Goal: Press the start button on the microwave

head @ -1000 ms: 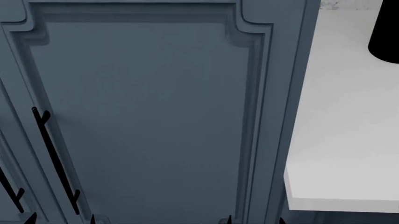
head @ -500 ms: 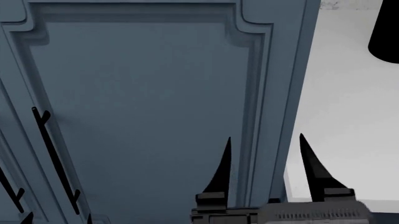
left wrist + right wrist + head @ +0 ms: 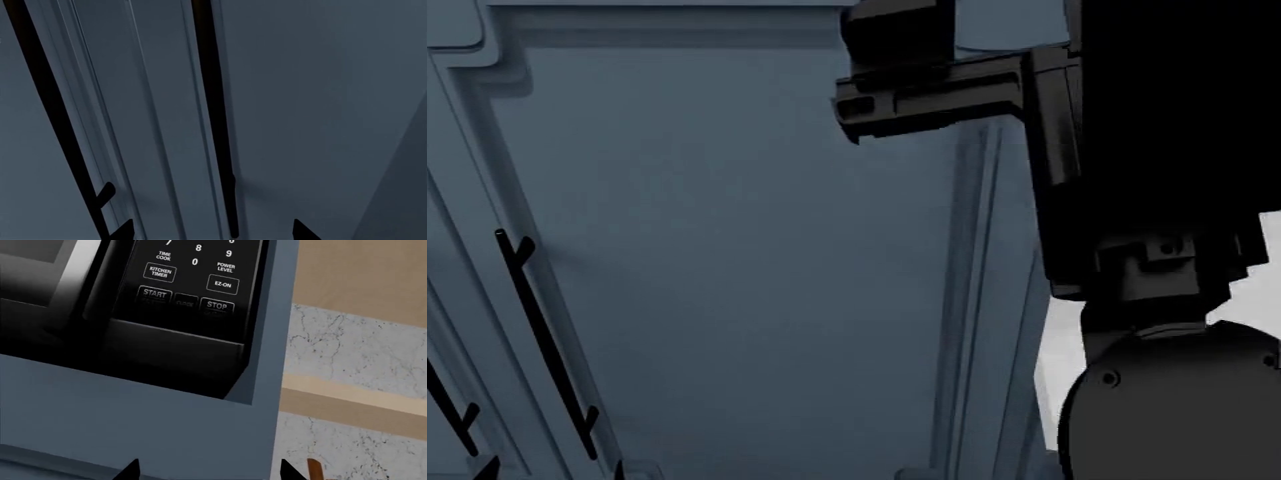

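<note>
The microwave's black control panel (image 3: 193,275) shows only in the right wrist view, set in a blue-grey cabinet niche. Its START button (image 3: 154,294) is at the lower left of the keypad, with STOP (image 3: 217,306) to its right. My right gripper (image 3: 210,471) is open and empty, below the panel and apart from it, over the cabinet face. In the head view my raised right arm (image 3: 1148,200) fills the right side and its fingertips are out of frame. My left gripper (image 3: 213,232) is open and empty, low against the cabinet doors.
A tall blue-grey cabinet door (image 3: 734,250) with a long black handle (image 3: 545,350) fills the head view. Two such handles (image 3: 213,115) show in the left wrist view. A marbled backsplash (image 3: 353,340) lies to the right of the microwave cabinet.
My right arm has risen from the bottom of the head view to its top and now covers the white counter at the right. The left gripper has not moved.
</note>
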Robot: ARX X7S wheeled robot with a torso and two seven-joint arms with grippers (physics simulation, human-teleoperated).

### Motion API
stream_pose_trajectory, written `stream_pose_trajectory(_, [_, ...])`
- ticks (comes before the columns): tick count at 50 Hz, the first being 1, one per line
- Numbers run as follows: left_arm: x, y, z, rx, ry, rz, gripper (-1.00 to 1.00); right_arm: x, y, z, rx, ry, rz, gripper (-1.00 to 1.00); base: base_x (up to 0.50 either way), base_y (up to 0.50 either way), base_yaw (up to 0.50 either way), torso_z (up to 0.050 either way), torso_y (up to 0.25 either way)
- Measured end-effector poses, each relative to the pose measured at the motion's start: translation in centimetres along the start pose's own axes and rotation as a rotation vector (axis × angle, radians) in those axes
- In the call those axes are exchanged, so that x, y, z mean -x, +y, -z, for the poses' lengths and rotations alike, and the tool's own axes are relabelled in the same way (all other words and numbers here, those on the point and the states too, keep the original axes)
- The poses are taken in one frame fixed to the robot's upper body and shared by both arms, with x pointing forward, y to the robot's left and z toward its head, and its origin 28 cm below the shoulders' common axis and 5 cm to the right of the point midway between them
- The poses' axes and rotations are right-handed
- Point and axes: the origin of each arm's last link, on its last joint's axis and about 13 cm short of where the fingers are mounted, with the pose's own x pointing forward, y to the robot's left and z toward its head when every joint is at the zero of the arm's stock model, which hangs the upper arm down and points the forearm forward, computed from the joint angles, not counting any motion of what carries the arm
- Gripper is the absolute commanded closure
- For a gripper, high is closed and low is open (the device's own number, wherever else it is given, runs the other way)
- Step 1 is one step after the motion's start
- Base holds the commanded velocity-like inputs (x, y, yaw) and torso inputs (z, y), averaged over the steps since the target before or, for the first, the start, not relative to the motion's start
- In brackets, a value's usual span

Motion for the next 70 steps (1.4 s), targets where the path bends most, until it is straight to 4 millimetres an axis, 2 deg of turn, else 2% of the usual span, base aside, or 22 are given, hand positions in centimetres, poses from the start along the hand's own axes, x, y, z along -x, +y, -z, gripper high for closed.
stream_pose_trajectory(10, [0.0,0.1,0.1,0.000,0.000,-0.001,-1.00,-4.4,-1.5,-4.7,-0.001,-0.011,-0.023,-1.00,0.00,0.00,0.00,0.000,0.000])
stream_pose_trajectory(19, [0.1,0.1,0.1,-0.001,-0.001,0.002,-1.00,-6.7,-2.2,-8.0,0.003,-0.001,-0.044,-1.00,0.00,0.00,0.00,0.000,0.000])
stream_pose_trajectory(20, [0.1,0.1,0.1,-0.001,-0.001,0.003,-1.00,-6.8,-2.2,-8.3,0.004,0.000,-0.048,1.00,0.00,0.00,0.00,0.000,0.000])
stream_pose_trajectory(32, [0.1,0.0,0.1,-0.004,-0.006,0.011,-1.00,-8.4,-1.9,-11.6,-0.021,0.031,-0.073,1.00,0.00,0.00,0.00,0.000,0.000])
stream_pose_trajectory(45, [0.1,0.0,0.2,-0.006,-0.007,0.014,-1.00,-9.4,-0.9,-13.2,-0.058,0.047,-0.109,1.00,0.00,0.00,0.00,0.000,0.000])
stream_pose_trajectory(54, [0.2,0.0,0.3,-0.004,-0.007,0.015,-1.00,-9.9,0.3,-13.2,-0.071,0.067,-0.160,1.00,0.00,0.00,0.00,0.000,0.000])
stream_pose_trajectory(70, [0.3,-0.1,0.5,-0.002,-0.005,0.019,-1.00,-10.7,2.2,-11.7,-0.087,0.114,-0.224,1.00,0.00,0.00,0.00,0.000,0.000])
